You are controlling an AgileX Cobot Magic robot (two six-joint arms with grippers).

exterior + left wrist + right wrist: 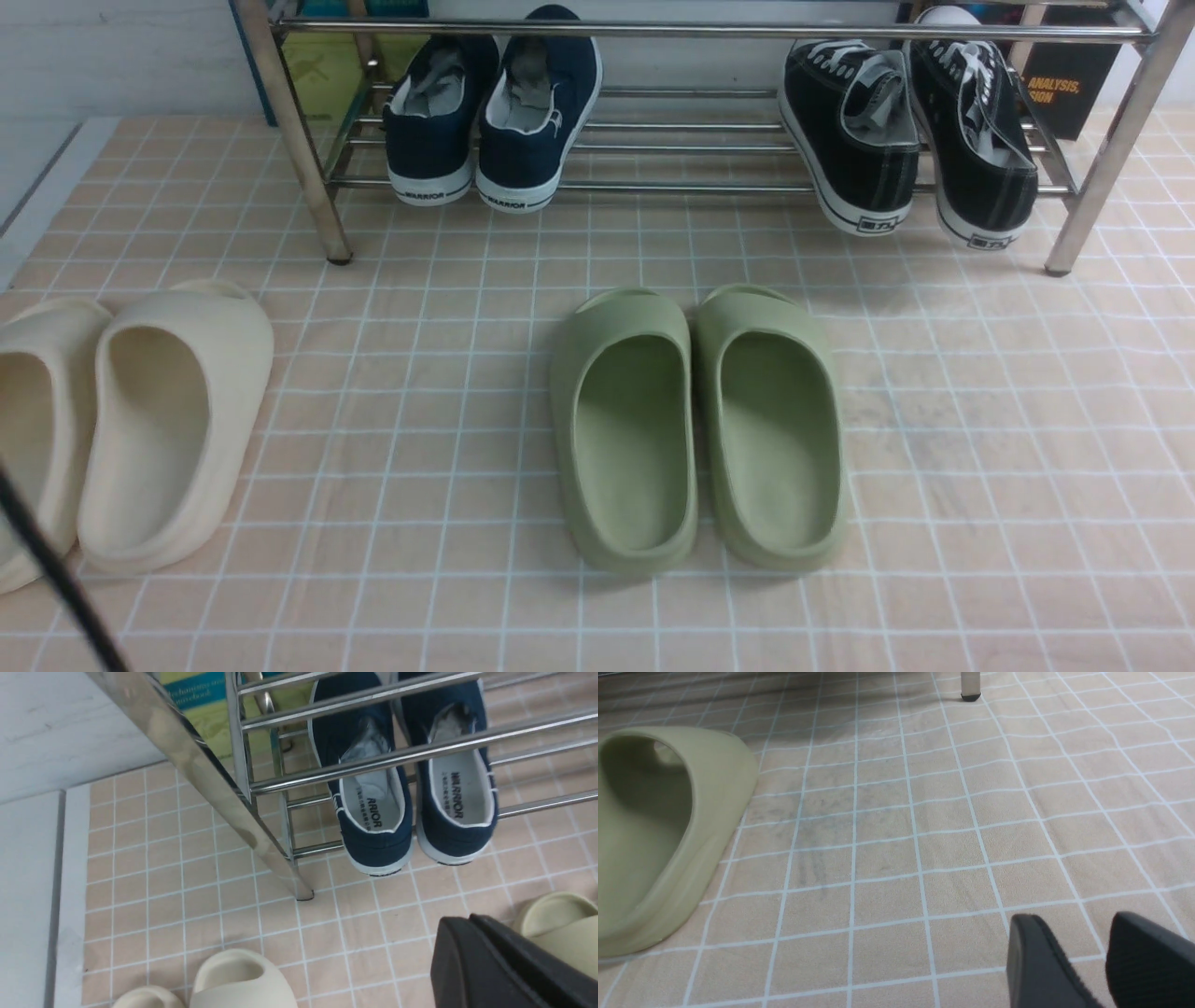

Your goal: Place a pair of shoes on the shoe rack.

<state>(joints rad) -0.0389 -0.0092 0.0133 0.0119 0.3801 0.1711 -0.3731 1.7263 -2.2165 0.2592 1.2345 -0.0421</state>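
Note:
The pair of shoes, two navy slip-ons [429,121] [537,112] with white soles, rests side by side on the left end of the shoe rack's [700,30] lower bars, heels toward me. The left wrist view shows both shoes [373,812] [460,807] through the chrome bars beside a rack leg [210,779]. My left gripper [469,919] is shut and empty, hovering over the floor in front of the shoes. My right gripper [1078,926] is open with nothing between its fingers, low over bare tiles. Neither gripper shows in the front view.
Two black lace-up sneakers [854,131] [976,140] sit on the rack's right end. Green slides [625,429] [770,420] lie mid-floor and cream slides [173,420] [33,420] at the left. A black cable [56,579] crosses the near left corner.

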